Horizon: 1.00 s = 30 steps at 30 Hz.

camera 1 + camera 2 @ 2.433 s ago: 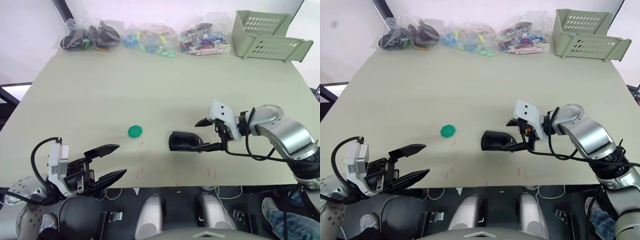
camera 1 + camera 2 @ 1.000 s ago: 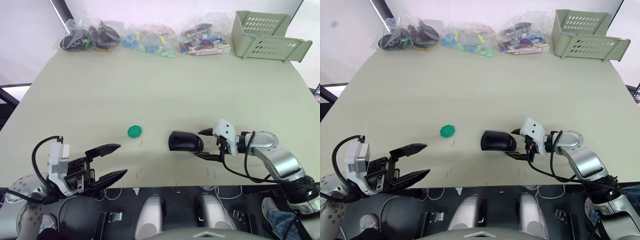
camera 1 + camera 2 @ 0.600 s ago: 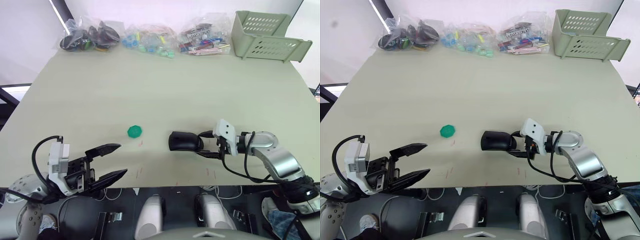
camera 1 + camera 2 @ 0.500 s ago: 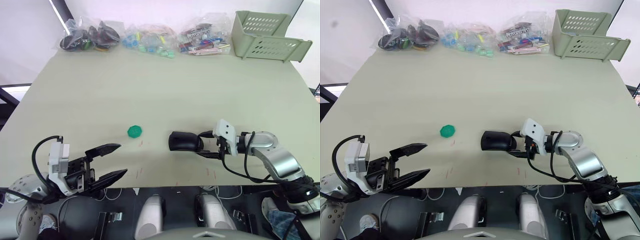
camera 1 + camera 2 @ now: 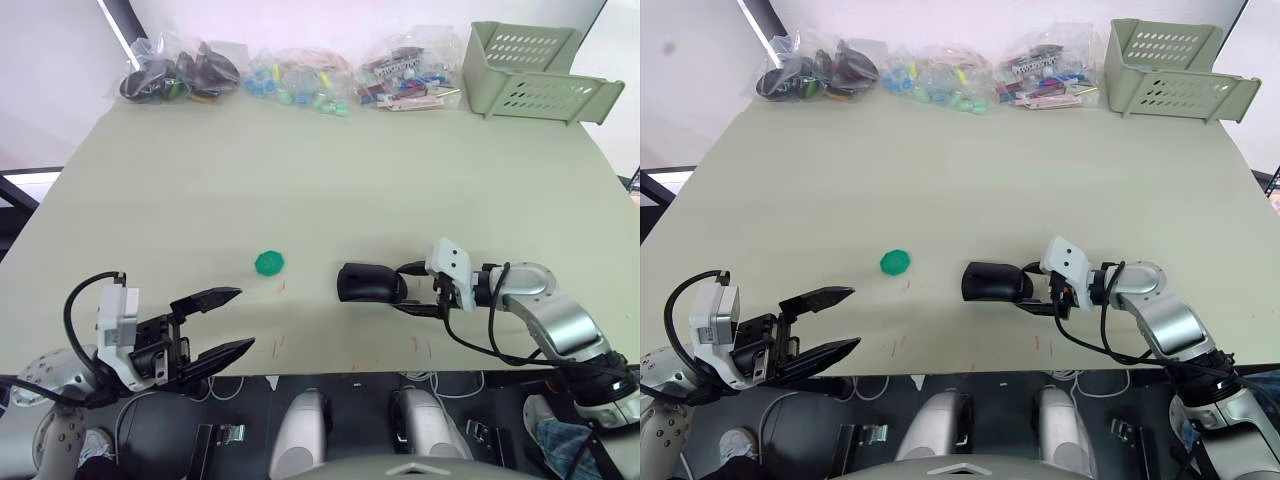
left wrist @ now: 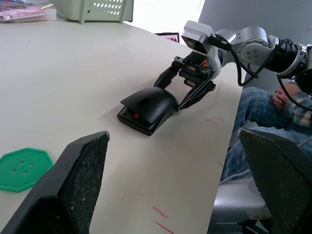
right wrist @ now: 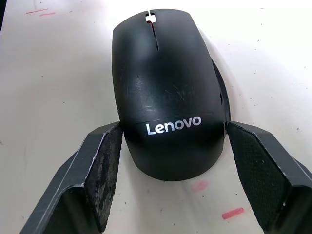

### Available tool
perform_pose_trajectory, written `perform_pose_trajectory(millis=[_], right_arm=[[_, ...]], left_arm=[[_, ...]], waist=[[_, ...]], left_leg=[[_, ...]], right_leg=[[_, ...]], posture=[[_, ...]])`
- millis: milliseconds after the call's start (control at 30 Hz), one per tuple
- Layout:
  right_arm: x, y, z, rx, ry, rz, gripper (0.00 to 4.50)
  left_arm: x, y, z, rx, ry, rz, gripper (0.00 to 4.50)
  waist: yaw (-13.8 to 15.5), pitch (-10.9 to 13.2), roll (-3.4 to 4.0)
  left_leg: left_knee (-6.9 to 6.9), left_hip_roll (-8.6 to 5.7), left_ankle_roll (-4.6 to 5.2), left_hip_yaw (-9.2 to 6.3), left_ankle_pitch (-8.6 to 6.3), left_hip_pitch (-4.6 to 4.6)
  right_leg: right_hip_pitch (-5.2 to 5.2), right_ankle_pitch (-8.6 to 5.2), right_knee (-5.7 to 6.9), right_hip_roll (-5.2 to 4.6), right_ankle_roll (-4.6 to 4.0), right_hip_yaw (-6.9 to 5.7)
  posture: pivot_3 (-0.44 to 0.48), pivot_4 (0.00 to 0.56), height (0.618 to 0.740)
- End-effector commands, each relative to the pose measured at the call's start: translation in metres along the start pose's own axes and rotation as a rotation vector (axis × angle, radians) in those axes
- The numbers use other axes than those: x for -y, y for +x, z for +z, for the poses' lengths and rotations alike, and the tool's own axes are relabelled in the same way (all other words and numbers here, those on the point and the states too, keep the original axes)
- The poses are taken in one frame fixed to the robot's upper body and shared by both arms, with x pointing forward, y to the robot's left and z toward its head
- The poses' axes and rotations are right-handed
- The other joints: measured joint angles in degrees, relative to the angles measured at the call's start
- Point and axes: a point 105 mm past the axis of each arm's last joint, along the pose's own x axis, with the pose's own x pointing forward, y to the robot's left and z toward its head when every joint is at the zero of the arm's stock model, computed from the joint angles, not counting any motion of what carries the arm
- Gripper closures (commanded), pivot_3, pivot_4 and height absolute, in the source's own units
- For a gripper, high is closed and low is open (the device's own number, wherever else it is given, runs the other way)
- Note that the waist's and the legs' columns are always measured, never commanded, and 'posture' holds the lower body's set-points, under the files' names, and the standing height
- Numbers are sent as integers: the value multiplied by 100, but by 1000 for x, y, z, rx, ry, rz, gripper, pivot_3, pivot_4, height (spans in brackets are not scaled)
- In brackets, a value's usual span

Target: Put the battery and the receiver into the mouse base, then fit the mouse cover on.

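Note:
The glossy black mouse cover [image 7: 163, 87] lies on the mouse base [image 6: 140, 121] near the table's front middle, its front end sitting slightly raised. A red patch shows at the base's front. My right gripper [image 5: 398, 288] straddles the cover's rear end, with one finger [image 7: 105, 165] touching each side, shut on it. My left gripper [image 5: 245, 318] hangs open over the table's front left edge with nothing between its fingers. The battery and the receiver are hidden.
A flat green disc [image 5: 270, 263] lies left of the mouse. Clear bags of parts [image 5: 300, 80] line the table's far edge, and a pale green basket [image 5: 535, 60] stands at the far right corner. A seated person's legs [image 6: 253, 112] are beyond the table's edge.
My right arm came down from a higher, tilted pose. Its fingers then narrowed from wide apart onto the rear of the mouse cover. The left gripper has not moved.

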Motion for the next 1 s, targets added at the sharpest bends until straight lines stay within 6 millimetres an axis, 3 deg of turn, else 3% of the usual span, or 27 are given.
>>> perform_pose_trajectory(millis=[33, 233, 300, 1000], right_arm=[[2, -2, 10, 15, -51, -4, 979], [2, -3, 12, 15, -53, -3, 979], [2, -3, 12, 14, -54, -2, 1404], [7, -9, 33, 8, -134, 19, 1404]], left_arm=[[2, 0, 4, 8, 25, 1, 0], [2, 0, 3, 8, 23, 4, 0], [2, 0, 3, 9, 24, 4, 0], [2, 1, 2, 11, 21, 4, 0]], waist=[[0, 0, 0], [0, 0, 0], [0, 0, 0], [-1, 0, 0]], left_leg=[[0, 0, 0, 0, 0, 0], [0, 0, 0, 0, 0, 0], [0, 0, 0, 0, 0, 0], [0, 0, 0, 0, 0, 0]], right_leg=[[0, 0, 0, 0, 0, 0], [0, 0, 0, 0, 0, 0], [0, 0, 0, 0, 0, 0], [0, 1, 0, 0, 2, 0]], posture=[[0, 150, 740], [0, 150, 740], [0, 150, 740], [0, 150, 740]])
